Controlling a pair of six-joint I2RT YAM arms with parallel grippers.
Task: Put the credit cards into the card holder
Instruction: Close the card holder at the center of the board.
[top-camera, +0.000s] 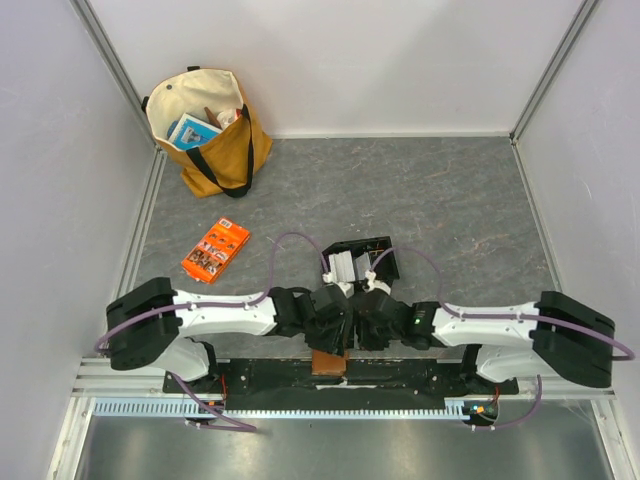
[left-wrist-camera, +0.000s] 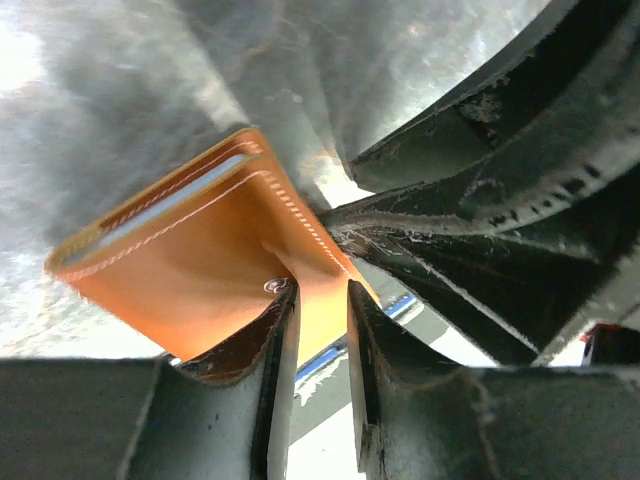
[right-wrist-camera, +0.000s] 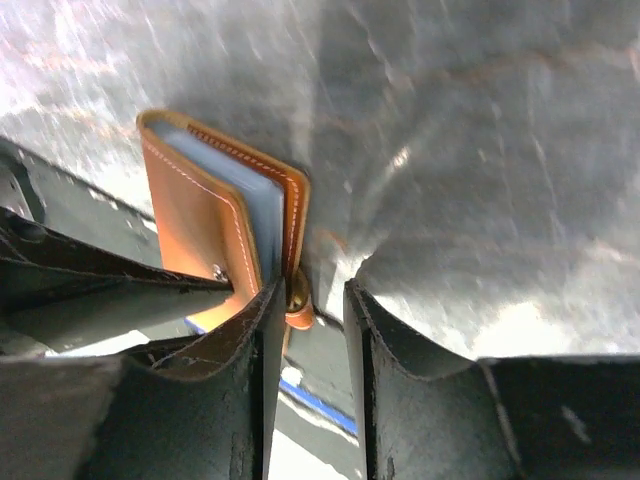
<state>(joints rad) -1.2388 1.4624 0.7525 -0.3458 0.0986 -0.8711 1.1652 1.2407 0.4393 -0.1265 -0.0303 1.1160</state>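
The card holder (top-camera: 328, 362) is a brown leather wallet at the table's near edge, between both arms. It is folded, with pale blue credit cards (right-wrist-camera: 262, 215) showing in its open edge; they also show in the left wrist view (left-wrist-camera: 160, 205). My left gripper (left-wrist-camera: 320, 290) is slightly open, with one fingertip by the snap stud on the holder's (left-wrist-camera: 200, 270) face and the clasp tab lying across the gap. My right gripper (right-wrist-camera: 308, 290) is slightly open, its left finger against the holder's (right-wrist-camera: 195, 215) edge and the tab's snap in the gap. In the top view the left (top-camera: 338, 335) gripper hangs over the holder, the right one just to its right.
A black plastic tray (top-camera: 372, 258) with pale cards (top-camera: 340, 266) stands just beyond the grippers. An orange printed packet (top-camera: 215, 250) lies to the left. A tan tote bag (top-camera: 208, 130) sits in the far left corner. Grey walls close in the table.
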